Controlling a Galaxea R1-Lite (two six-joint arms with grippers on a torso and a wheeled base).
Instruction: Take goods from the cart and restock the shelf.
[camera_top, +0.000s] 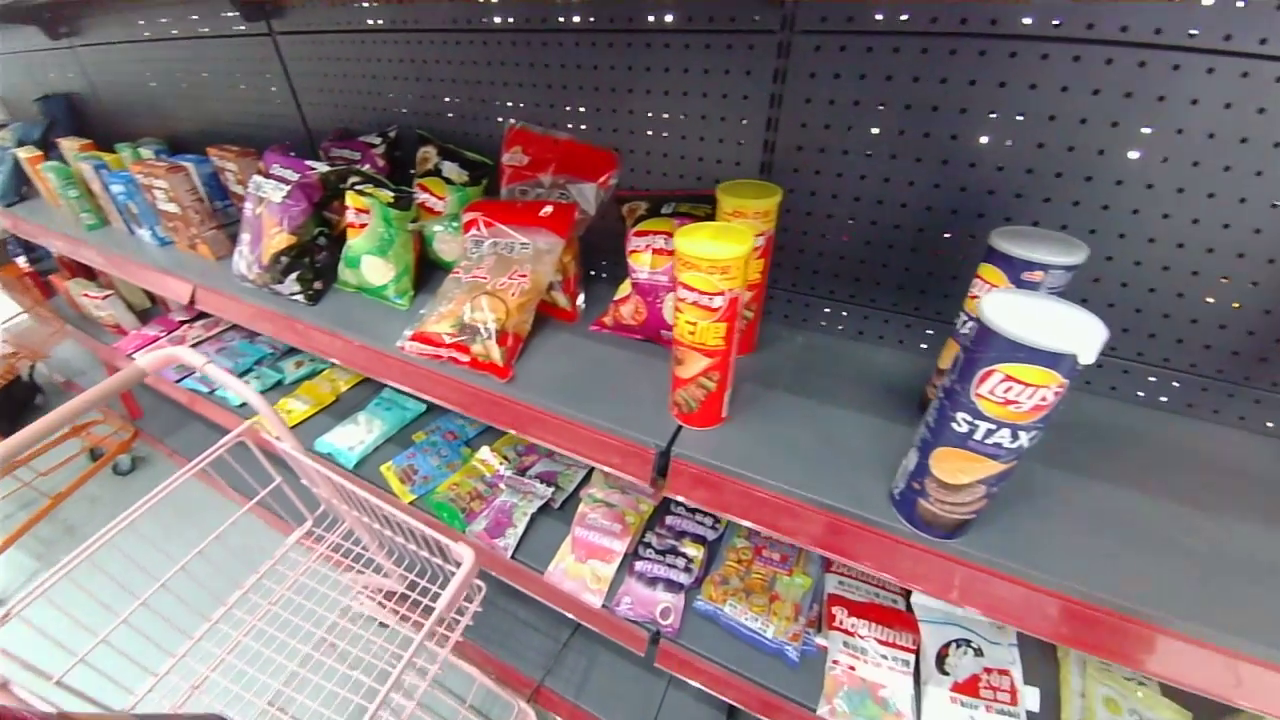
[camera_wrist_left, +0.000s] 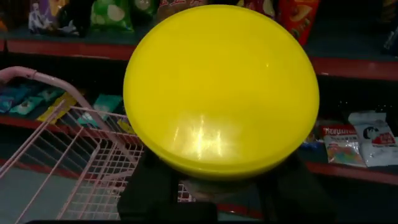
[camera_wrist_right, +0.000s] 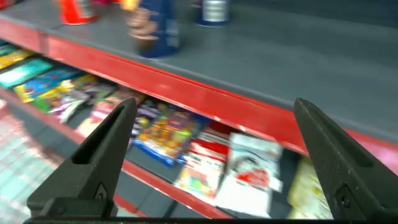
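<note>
yellow-lidded can (camera_wrist_left: 221, 87) gripped by left end effector (camera_wrist_left: 221, 190), lid facing its wrist (long axis end-on), right end effector (camera_wrist_right: 214, 109) wide

Yellow-lidded chip can (camera_wrist_left: 221, 87) (lid end-on, close up), pink wire cart (camera_top: 465, 585) beside grey, red-edged shelf (camera_top: 850, 430).

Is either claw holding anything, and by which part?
The left gripper holds a yellow-lidded can somewhere below its lid, the exact spot hidden; the right gripper is open and empty.
</note>
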